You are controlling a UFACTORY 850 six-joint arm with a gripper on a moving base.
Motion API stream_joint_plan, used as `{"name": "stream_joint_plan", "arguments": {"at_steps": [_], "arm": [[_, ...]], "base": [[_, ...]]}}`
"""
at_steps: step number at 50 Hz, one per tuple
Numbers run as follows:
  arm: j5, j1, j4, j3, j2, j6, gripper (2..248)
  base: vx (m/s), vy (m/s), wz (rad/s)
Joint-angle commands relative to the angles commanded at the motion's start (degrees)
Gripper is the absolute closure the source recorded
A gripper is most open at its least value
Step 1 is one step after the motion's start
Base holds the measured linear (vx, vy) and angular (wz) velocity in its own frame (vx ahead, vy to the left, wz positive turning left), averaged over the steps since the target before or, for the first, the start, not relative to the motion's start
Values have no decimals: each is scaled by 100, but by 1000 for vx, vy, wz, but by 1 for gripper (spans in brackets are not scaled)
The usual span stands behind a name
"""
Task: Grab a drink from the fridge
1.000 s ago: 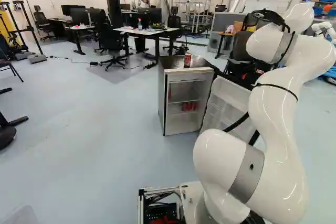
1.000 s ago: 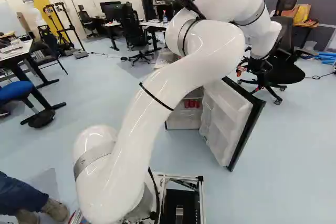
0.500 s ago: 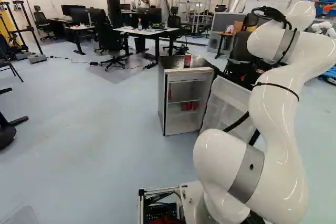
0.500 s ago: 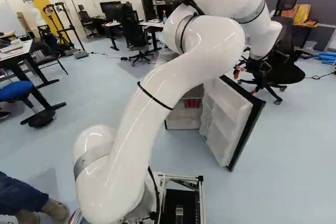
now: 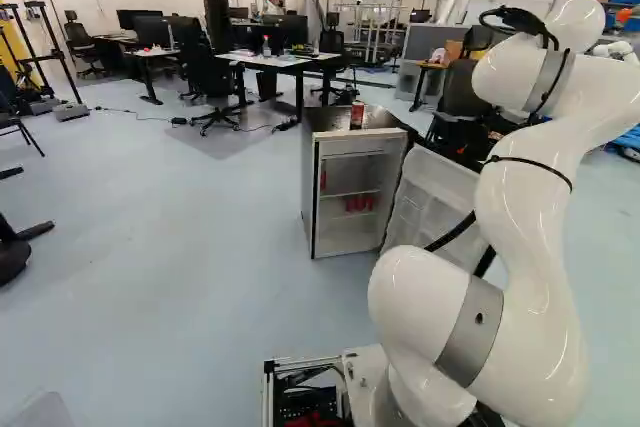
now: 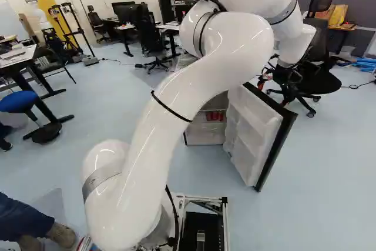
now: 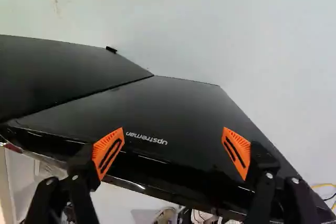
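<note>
In the right base view my gripper (image 6: 272,82) hangs beyond the opened fridge door (image 6: 254,136). The wrist view shows the gripper (image 7: 173,153) open, its orange pads wide apart over the door's glossy black outer face (image 7: 173,103) and near its edge; nothing is gripped. The small fridge (image 5: 309,187) stands with its inside exposed. Several red cans (image 5: 360,203) sit on a shelf, and another red item (image 5: 323,180) shows higher at the side. A red can (image 5: 357,115) stands on the fridge top (image 5: 385,118).
Black office chairs (image 6: 317,80) stand beyond the door and gripper. Desks (image 5: 270,60) with monitors are farther back. A blue-seated stool (image 6: 17,101) and a table (image 6: 20,57) are at the left of the right base view. Another robot (image 5: 617,52) stands far off.
The upper arm and gripper have shifted slightly leftward in the right base view, with the gripper a little lower beside the door. The base, the fridge and the cans have stayed in place.
</note>
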Motion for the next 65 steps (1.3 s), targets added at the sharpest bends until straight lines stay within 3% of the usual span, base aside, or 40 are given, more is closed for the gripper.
{"name": "stream_joint_plan", "arguments": {"at_steps": [38, 65], "arm": [[-655, -9, 0, 527, 311, 0, 3], [-667, 131, -98, 965, 565, 0, 3]], "base": [[0, 0, 0], [0, 0, 0]]}}
